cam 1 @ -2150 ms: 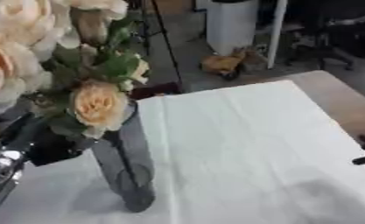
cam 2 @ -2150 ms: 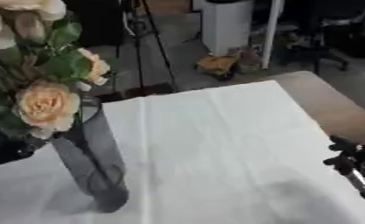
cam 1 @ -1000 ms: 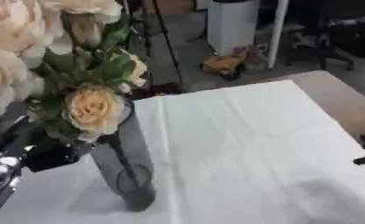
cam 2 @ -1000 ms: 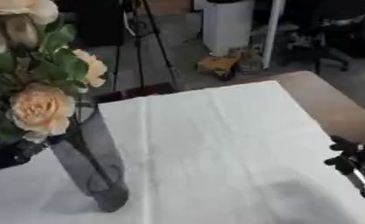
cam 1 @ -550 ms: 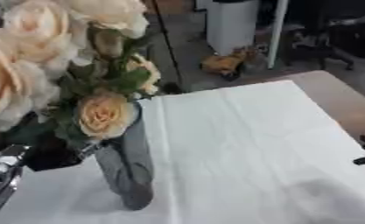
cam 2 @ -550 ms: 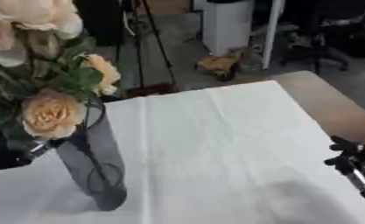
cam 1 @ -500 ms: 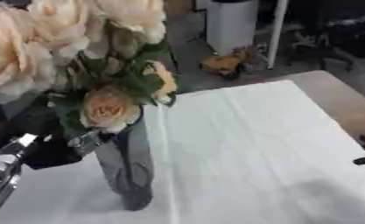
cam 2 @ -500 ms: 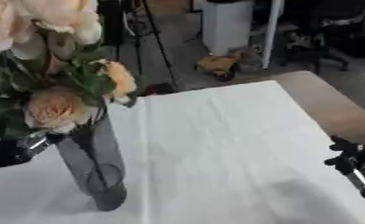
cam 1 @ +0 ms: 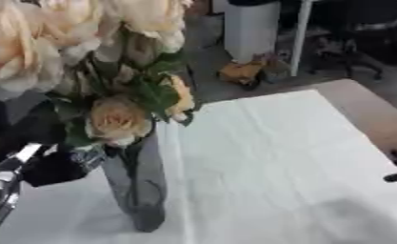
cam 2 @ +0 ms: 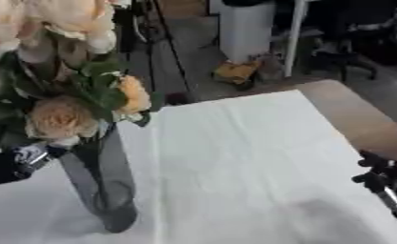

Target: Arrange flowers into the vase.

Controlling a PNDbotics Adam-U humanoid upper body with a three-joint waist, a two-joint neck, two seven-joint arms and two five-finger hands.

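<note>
The dark glass vase (cam 1: 139, 186) stands on the white tablecloth (cam 1: 260, 157), at about 8 o'clock in my view. Peach roses (cam 1: 116, 119) and green leaves fill its mouth. My left hand (cam 1: 55, 164) is just beside it, at its 9 o'clock; I cannot tell its fingers. My right hand (cam 2: 383, 183) rests at 4 o'clock with relaxed fingers, holding nothing.

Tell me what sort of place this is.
Probably a lab or workshop rather than a home. Beyond the table with its white cloth and vase of flowers, there is bare floor with a tripod, a white cylindrical bin and an office chair.
</note>
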